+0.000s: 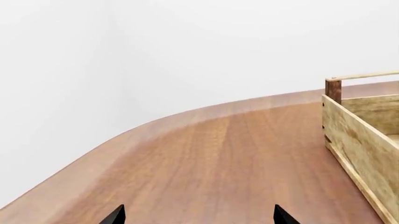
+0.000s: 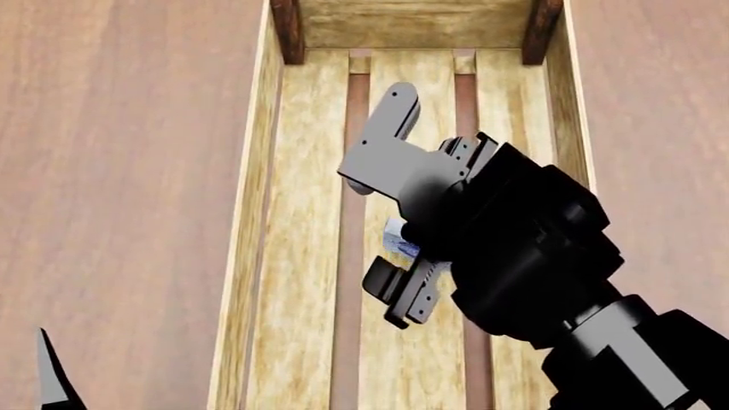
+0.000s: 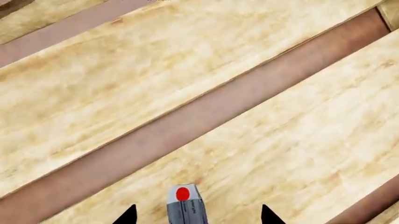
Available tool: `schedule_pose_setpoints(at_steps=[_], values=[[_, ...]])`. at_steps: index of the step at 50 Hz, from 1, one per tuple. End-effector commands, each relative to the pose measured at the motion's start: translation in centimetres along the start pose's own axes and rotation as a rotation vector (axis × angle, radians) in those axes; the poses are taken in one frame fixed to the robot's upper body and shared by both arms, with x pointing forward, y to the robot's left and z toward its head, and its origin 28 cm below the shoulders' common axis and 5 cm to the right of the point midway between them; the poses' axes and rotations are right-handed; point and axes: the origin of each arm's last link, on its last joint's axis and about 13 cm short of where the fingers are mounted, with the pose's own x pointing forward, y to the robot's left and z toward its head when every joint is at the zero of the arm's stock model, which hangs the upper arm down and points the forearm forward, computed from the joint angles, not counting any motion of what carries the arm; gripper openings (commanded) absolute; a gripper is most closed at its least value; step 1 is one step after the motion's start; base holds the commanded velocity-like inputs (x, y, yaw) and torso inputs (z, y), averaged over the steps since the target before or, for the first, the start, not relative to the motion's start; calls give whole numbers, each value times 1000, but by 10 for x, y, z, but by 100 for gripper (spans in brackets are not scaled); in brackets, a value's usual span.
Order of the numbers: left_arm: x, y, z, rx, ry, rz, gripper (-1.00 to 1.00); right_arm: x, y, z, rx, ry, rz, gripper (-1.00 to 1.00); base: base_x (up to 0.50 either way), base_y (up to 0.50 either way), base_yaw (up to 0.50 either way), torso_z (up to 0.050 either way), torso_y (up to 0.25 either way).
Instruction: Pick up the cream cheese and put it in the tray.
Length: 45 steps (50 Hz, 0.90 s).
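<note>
Pale wood slats of the tray (image 3: 124, 84) filling the right wrist view, with darker table (image 1: 218, 163) showing through the gaps. Between the right gripper (image 3: 196, 215) tips, the cheese (image 3: 184, 207): narrow grey end with a red dot, seen end-on, long axis apparently running out along the fingers toward the tray floor. Tips spread wider than that end, a clear strip of slat showing on each side, so likely let go or barely held; contact further back along the fingers hidden. Cannot tell whether resting on the slat or hanging just above it.

From the head camera, only a small white-blue corner of the cheese showing under the black wrist, inside the tray walls, near the middle slats and well clear of both long sides.

Left gripper (image 1: 199, 218) spread, holding nothing, out over bare table beside the tray's end post, well apart from the cheese; right arm plainly the nearer one.

Judging by this: placement nearly complete. Coming move probably a straight lift back along the finger axis, tips kept wide so as not to drag or tip the cheese.
</note>
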Motion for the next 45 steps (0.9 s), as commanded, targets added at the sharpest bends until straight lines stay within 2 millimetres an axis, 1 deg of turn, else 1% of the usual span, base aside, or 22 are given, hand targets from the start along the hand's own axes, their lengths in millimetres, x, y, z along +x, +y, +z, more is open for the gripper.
schedule_pose_setpoints(at_steps=[1, 4, 8, 18, 25, 26, 27, 30, 32, 35, 41, 45], values=[[0, 0, 1, 0, 0, 0, 100, -11, 8, 0, 30, -5, 55, 100, 0, 0, 0, 0, 0], [0, 0, 1, 1, -2, 1, 100, -24, 6, 2, 27, -16, 31, 100, 0, 0, 0, 0, 0], [0, 0, 1, 3, -4, -2, 100, -34, 4, 2, 35, -23, 4, 100, 0, 0, 0, 0, 0], [0, -1, -1, 13, 0, -7, 100, -48, 3, 0, 29, -38, -25, 100, 0, 0, 0, 0, 0], [1, -1, 1, 15, -3, -4, 100, -59, 7, 1, 4, -38, -40, 100, 0, 0, 0, 0, 0], [1, -1, 1, 17, -4, -4, 100, -63, 8, 2, -3, -43, -49, 100, 0, 0, 0, 0, 0], [1, -1, 1, 17, -4, -4, 100, -63, 8, 2, -3, -43, -49, 100, 0, 0, 0, 0, 0], [2, 0, 2, 18, -6, 3, 100, -76, 10, 1, -17, -69, -78, 100, 0, 0, 0, 0, 0], [4, 1, 3, 20, -7, 6, 100, -82, 10, -1, -13, -91, -89, 100, 0, 0, 0, 0, 0], [5, 3, 6, 25, -18, 15, 100, -86, 10, -6, -3, -103, -110, 100, 0, 0, 0, 0, 0], [8, 7, 8, 34, -25, 37, 100, -99, 10, -17, 48, -189, -153, 100, 0, 0, 0, 0, 0], [8, 7, 7, 41, -24, 43, 100, -111, 8, -35, 108, -223, -203, 100, 0, 0, 0, 0, 0]])
